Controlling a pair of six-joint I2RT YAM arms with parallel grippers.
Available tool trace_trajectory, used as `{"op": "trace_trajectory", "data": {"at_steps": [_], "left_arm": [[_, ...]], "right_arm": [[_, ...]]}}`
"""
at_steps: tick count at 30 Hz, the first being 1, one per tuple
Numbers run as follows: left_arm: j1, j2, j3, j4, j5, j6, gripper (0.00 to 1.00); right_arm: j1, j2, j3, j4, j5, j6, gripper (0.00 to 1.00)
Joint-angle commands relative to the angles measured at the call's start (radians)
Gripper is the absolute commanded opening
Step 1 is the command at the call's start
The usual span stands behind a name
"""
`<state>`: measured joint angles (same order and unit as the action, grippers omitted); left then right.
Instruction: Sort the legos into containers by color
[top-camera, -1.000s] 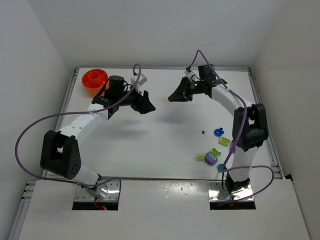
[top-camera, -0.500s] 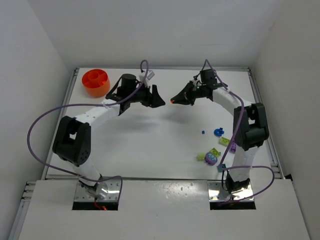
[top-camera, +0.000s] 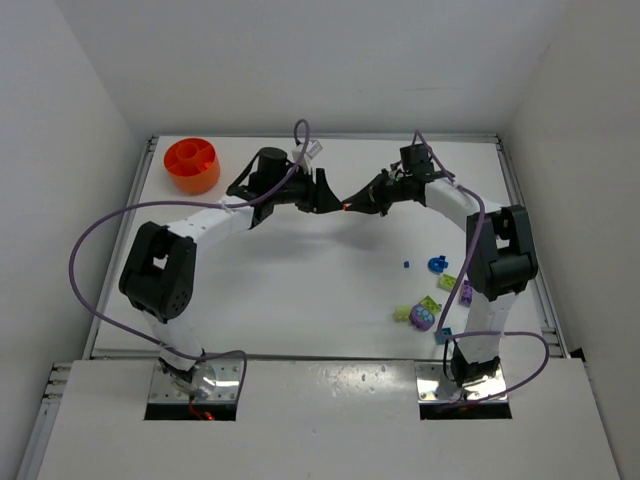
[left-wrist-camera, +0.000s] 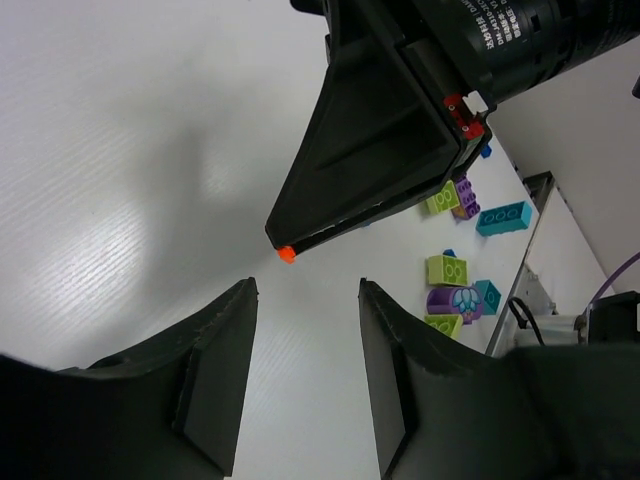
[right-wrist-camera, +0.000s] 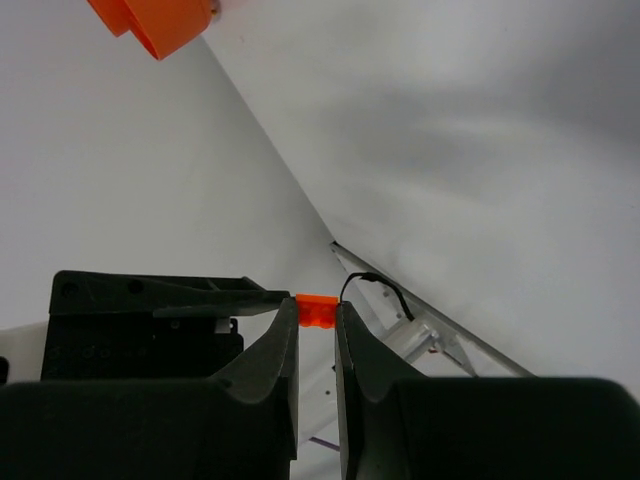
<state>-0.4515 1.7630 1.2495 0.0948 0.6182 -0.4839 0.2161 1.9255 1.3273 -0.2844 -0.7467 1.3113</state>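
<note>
My right tool (right-wrist-camera: 317, 304) is nipped narrow on a tiny orange brick (right-wrist-camera: 318, 311), which sits right at the fingertips with its end poking out past them. I am holding it up off the worktop (top-camera: 300, 290), over the far middle of the scene. My left tool (left-wrist-camera: 307, 290) faces it tip to tip from the left. Its two fingers (left-wrist-camera: 222, 365) stand partly apart with nothing between them, and from the left wrist view the orange brick (left-wrist-camera: 288, 254) hangs just beyond their tips, not inside the gap. From above the two tools look almost touching, but I cannot tell whether they actually meet.

The orange bowl (top-camera: 191, 165) stands in the far left corner of the worktop, well apart from both tools. In my right wrist view a piece of it shows at the top left edge (right-wrist-camera: 160, 22).

The other legos (top-camera: 430, 303) lie loose on the near right part of the worktop, beside my right arm's base. A blue piece (top-camera: 437, 265) and a tiny blue bit (top-camera: 407, 264) are farthest. Lime green bricks (top-camera: 449, 283) and a purple piece (top-camera: 422, 318) are in the middle. A teal one (top-camera: 441, 335) is nearest the edge
</note>
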Motion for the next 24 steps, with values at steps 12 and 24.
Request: {"op": "trace_trajectory", "data": {"at_steps": [12,24], "left_arm": [[-0.009,0.056,0.083,0.011,0.008,0.024,0.49],[-0.018,0.084,0.093,0.011,-0.002,0.033,0.38]], "right_arm": [[-0.012,0.017,-0.016,0.093,-0.074,0.094,0.0],[-0.003,0.026,-0.016,0.114,-0.094,0.103,0.0]]}}
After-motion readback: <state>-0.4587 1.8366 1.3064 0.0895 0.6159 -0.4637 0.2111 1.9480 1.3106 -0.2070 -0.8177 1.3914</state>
